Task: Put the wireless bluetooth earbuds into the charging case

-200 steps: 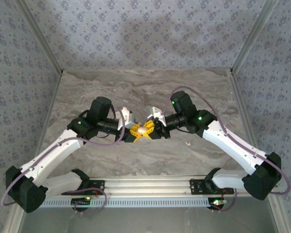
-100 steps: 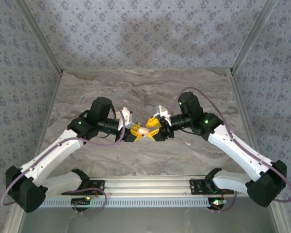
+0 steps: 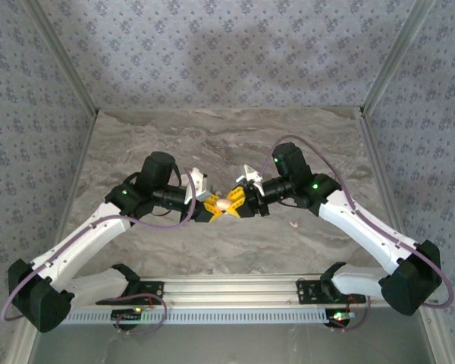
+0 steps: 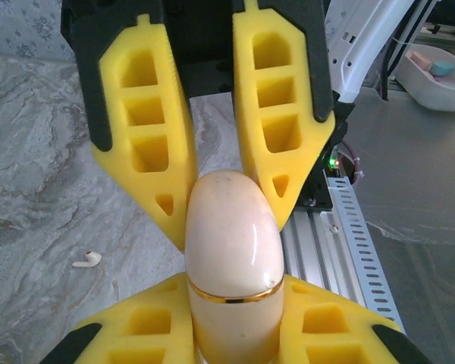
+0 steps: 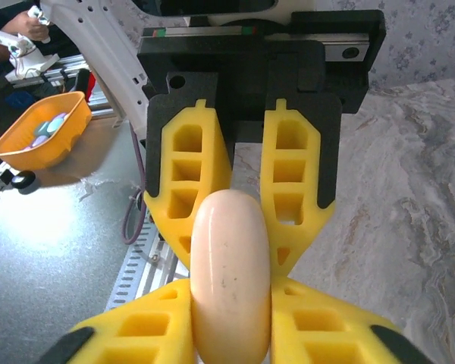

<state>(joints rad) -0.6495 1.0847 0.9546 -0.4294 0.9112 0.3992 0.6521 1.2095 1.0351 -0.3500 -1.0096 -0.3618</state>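
Worktop [image 3: 212, 140]: grey marbled slab, matt and flat

Left arm [image 3: 91, 231], right arm [image 3: 364, 227]: white shells with black joints, meeting near the centre of the worktop. Against half a second ago, the right arm has swung back a little toward 9 o'clock. The left arm is unmoved and the case sits at the same spot between the tools

Left tool [image 3: 211, 205], right tool [image 3: 241, 202]: yellow wedge fingers [image 5: 193, 182] with rectangular and triangular cut-outs. Each tool is closed down on the charging case [image 4: 231, 243], the left from 9 o'clock and the right from 3 o'clock

Case: cream, glossy, smooth, egg-shaped, with a thin gold band [image 4: 231, 296] near the end in the left tool. In the top view its long axis runs 9 to 3 o'clock, domed end toward 3 o'clock

Earbud [image 4: 86, 259]: tiny, white, stemmed, lying on the worktop at 8 o'clock of the case in the left wrist view, apart from it
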